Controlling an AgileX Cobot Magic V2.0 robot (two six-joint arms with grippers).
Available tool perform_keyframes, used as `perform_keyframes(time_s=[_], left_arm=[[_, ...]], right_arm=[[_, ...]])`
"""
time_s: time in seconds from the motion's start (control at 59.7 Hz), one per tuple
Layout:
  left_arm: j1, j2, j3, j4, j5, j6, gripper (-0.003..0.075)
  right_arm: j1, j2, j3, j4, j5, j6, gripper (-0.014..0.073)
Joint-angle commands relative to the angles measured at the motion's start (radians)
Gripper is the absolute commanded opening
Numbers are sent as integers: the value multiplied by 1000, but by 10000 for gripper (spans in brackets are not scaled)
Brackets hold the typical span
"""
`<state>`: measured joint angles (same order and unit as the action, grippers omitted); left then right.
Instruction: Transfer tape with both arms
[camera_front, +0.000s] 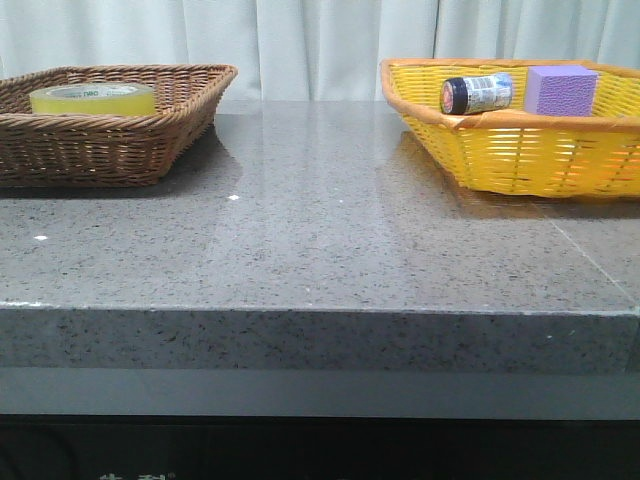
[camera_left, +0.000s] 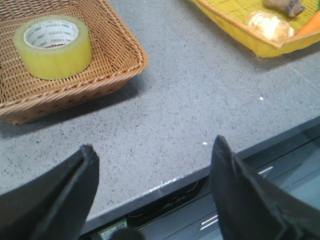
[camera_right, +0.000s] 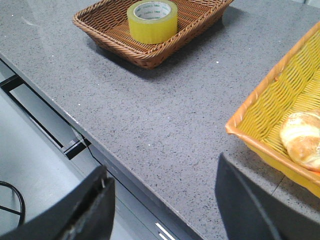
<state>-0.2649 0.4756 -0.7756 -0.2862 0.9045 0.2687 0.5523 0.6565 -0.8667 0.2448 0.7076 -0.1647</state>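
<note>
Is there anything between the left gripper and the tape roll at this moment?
Nothing visible on the counter. The tape lies flat inside the brown wicker basket, so only the basket's rim lies between it and the open left gripper.

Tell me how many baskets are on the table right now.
2. The brown wicker basket sits on the table's left side with the tape in it; the yellow basket sits on the right, holding a jar and a purple block.
</note>
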Motion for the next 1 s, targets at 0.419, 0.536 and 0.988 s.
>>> perform_keyframes(time_s=[0.419,0.536,0.988], left_arm=[[2,-65,26,-30,-148,3,-22],[2,-65,26,-30,-178,1,-20],[2,-65,26,-32,-174,1,-20]], right_arm=[[-2,0,-23,12,-64,-2,-64],[-2,0,-23,12,-64,-2,-69],[-2,0,-23,12,-64,-2,-69]])
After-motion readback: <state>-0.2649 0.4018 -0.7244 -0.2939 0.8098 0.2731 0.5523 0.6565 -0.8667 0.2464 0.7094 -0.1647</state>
